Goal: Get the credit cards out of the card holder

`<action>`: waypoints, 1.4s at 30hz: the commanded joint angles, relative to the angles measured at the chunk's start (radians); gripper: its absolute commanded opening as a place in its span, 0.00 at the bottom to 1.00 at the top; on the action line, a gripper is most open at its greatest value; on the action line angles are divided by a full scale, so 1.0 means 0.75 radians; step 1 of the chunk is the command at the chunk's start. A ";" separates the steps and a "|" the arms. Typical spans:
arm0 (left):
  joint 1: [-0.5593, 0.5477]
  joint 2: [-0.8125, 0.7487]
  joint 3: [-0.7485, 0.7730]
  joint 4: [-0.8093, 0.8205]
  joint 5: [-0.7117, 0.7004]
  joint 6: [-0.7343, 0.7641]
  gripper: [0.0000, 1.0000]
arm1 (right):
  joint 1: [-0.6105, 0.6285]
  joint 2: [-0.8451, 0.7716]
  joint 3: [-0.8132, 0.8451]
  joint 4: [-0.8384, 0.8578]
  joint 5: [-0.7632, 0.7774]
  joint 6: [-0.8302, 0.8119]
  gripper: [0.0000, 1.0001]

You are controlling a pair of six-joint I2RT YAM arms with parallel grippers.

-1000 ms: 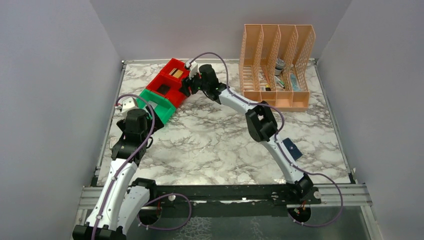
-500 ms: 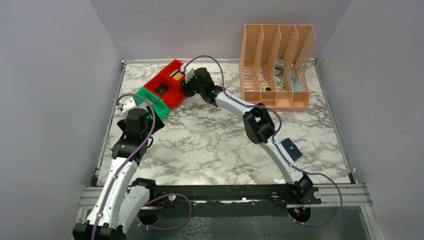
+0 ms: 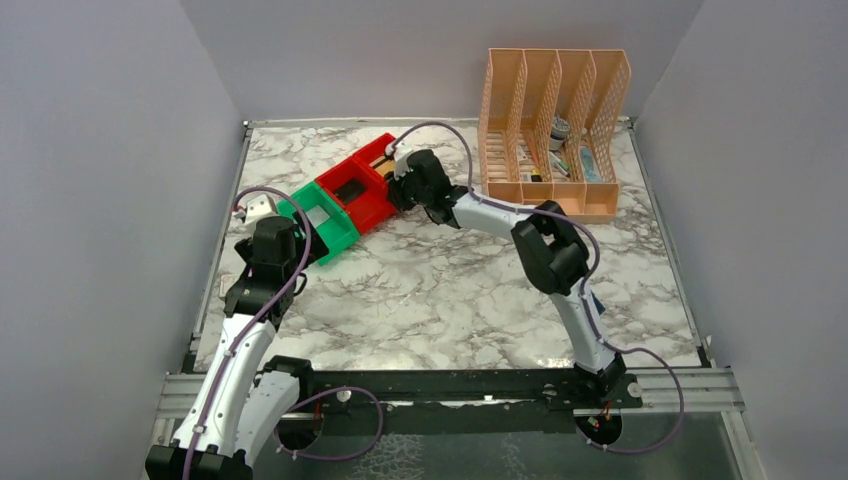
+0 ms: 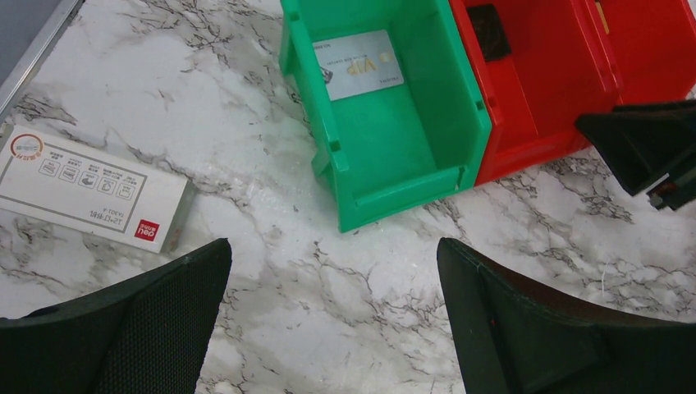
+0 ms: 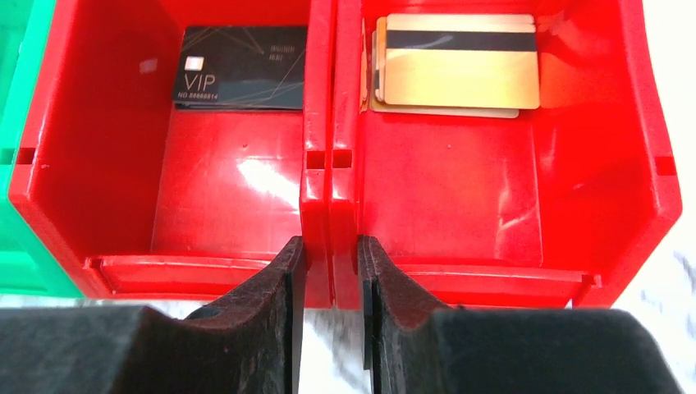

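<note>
Pinching the red bins' (image 5: 331, 156) joined walls, the right gripper (image 5: 331, 250) is squeezing tight — the left gripper (image 4: 332, 248) is hovering agape near the green bin (image 4: 410, 139), the card holder (image 3: 600, 302) lying mostly hidden behind the right arm (image 3: 550, 250).

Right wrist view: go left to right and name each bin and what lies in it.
A green bin, only its edge showing, contents out of view → red bin holding a black card → second red bin holding a stack of gold cards. The right end effector pinches the two red bins' adjoining walls.
</note>
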 commanded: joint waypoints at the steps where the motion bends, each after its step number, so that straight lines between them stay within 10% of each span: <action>1: 0.007 0.005 -0.013 0.006 0.024 0.003 0.99 | 0.008 -0.242 -0.247 -0.032 0.151 0.304 0.17; 12: 0.006 0.051 -0.010 0.008 0.050 0.006 0.99 | 0.036 -0.595 -0.788 0.029 0.248 0.540 0.18; 42: 0.007 0.127 -0.006 0.013 0.143 0.017 0.99 | 0.085 -0.991 -1.219 -0.283 0.348 0.742 0.18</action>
